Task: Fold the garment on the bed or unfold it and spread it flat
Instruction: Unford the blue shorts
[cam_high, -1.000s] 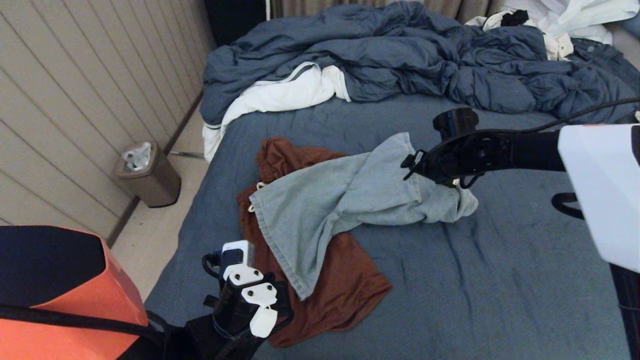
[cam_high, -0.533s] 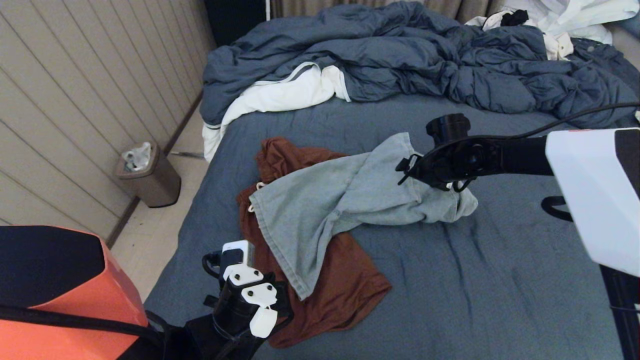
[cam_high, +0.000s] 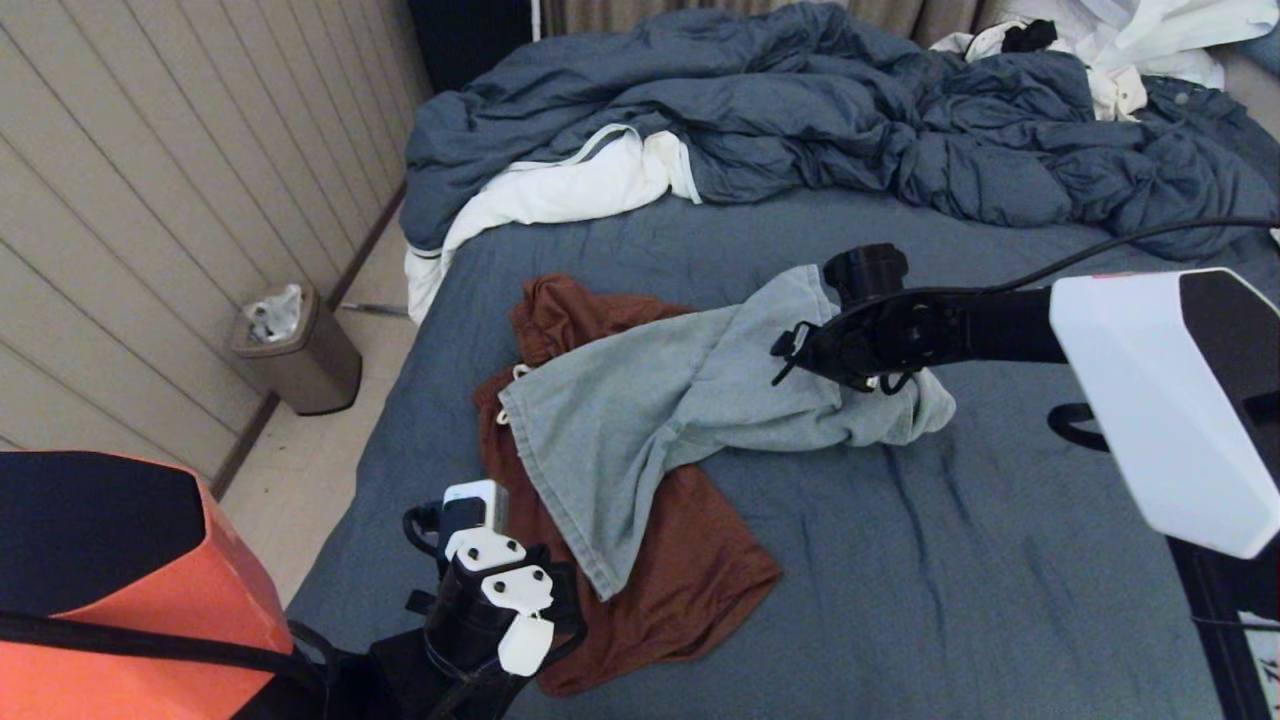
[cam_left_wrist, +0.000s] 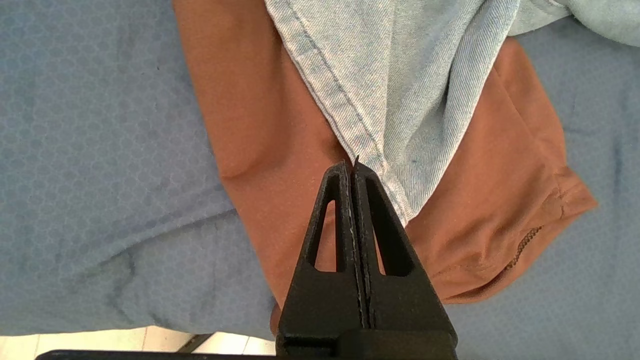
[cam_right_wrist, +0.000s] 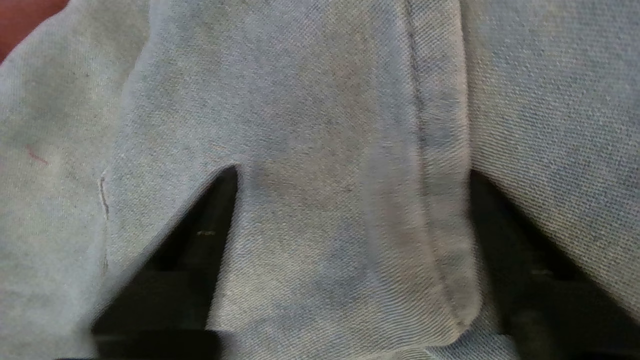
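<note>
A pale blue denim garment (cam_high: 680, 400) lies crumpled across a rust-brown garment (cam_high: 690, 570) on the bed's slate-blue sheet (cam_high: 1000, 560). My right gripper (cam_high: 865, 375) presses down into the denim's right-hand bunch. In the right wrist view the right gripper (cam_right_wrist: 352, 172) is open, and a seamed fold of denim (cam_right_wrist: 325, 225) bulges between its spread fingers. My left gripper (cam_high: 540, 625) hovers near the bed's front edge. In the left wrist view the left gripper (cam_left_wrist: 351, 165) is shut and empty, its tips just over the denim hem (cam_left_wrist: 360, 135) and the brown cloth (cam_left_wrist: 260, 125).
The bunched blue duvet (cam_high: 800, 110) with white lining (cam_high: 560, 190) fills the far end of the bed. White clothes (cam_high: 1150, 40) lie at the far right. A metal bin (cam_high: 295, 350) stands on the floor by the panelled wall, left of the bed.
My right arm has moved left and lower, deeper into the denim. The garments and the left arm have stayed put.
</note>
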